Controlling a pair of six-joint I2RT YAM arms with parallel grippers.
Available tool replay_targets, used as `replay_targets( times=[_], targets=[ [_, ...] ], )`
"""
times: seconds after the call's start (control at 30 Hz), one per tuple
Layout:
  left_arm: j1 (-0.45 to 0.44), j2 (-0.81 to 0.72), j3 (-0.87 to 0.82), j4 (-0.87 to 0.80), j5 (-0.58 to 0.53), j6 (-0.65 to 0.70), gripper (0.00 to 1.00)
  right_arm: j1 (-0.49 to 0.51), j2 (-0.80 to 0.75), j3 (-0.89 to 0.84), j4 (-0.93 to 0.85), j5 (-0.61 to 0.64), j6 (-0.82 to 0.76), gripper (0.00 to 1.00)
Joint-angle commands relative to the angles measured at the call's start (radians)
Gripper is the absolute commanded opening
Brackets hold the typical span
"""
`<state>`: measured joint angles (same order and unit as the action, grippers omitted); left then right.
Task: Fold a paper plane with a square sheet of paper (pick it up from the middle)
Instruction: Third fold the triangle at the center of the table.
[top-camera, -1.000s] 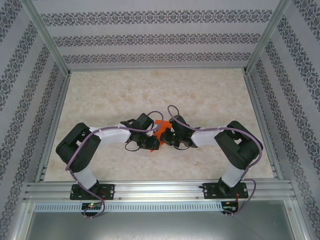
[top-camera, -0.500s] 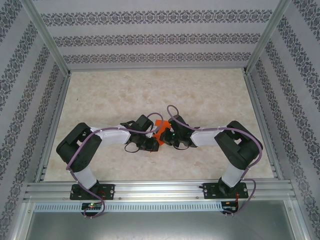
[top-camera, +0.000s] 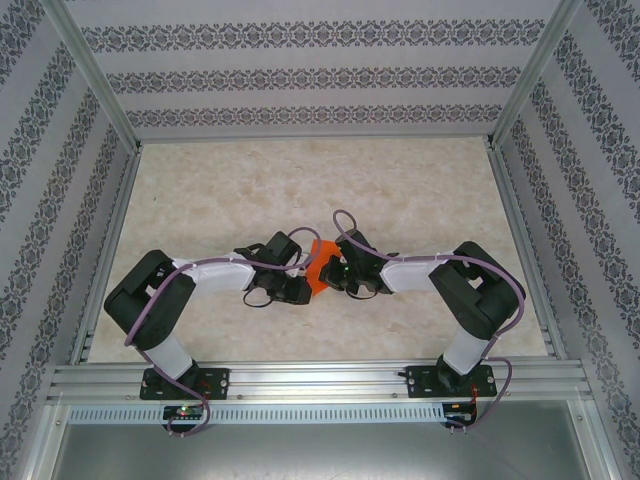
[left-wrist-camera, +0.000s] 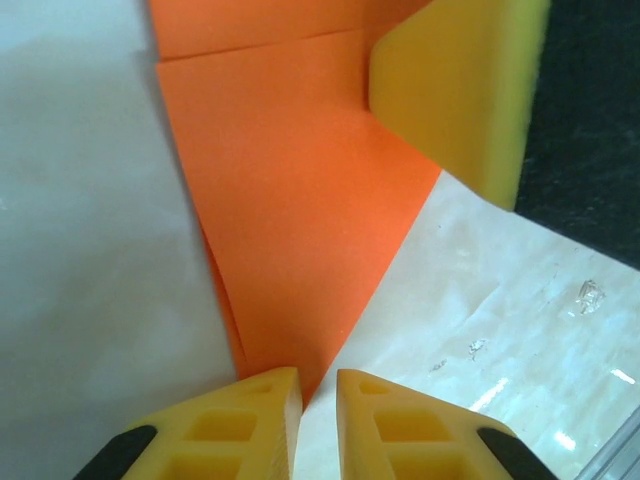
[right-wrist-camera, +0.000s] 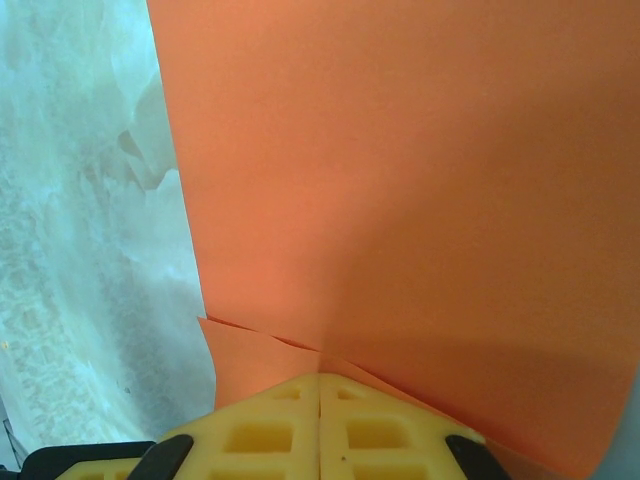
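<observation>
The orange sheet of paper (top-camera: 322, 262) is folded and lies between the two grippers at the table's middle. My right gripper (right-wrist-camera: 320, 385) is shut on the paper (right-wrist-camera: 400, 180), whose folded layers fan out from between its pressed fingers. In the left wrist view the paper (left-wrist-camera: 290, 200) narrows to a point that ends right at the mouth of my left gripper (left-wrist-camera: 318, 385). Its jaws stand a narrow gap apart, with table showing through. A right fingertip (left-wrist-camera: 460, 90) shows at the top of that view. From above, the left gripper (top-camera: 303, 285) sits just left of the right gripper (top-camera: 335, 275).
The marble-patterned table (top-camera: 300, 180) is boxed in by patterned walls and aluminium posts. A metal rail (top-camera: 320, 380) runs along the near edge where both arm bases are bolted. Purple cables loop over both arms.
My left arm has drawn back to the left, its gripper sliding off toward the paper's tip. The right arm and the paper have stayed in place.
</observation>
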<state>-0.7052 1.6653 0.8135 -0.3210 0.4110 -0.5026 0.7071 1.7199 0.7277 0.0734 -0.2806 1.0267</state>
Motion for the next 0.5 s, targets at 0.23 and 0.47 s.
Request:
replay_targets(
  times=[0.23,0.47],
  targets=[
    [0.019,0.004,-0.035,-0.124,-0.110,-0.025,0.13,0.010,0.039,0.003,-0.131,0.073,-0.018,0.07],
    [0.028,-0.092,-0.050,-0.105,-0.015,-0.071,0.11,0.010,0.047,0.013,-0.133,0.072,-0.017,0.06]
  ],
)
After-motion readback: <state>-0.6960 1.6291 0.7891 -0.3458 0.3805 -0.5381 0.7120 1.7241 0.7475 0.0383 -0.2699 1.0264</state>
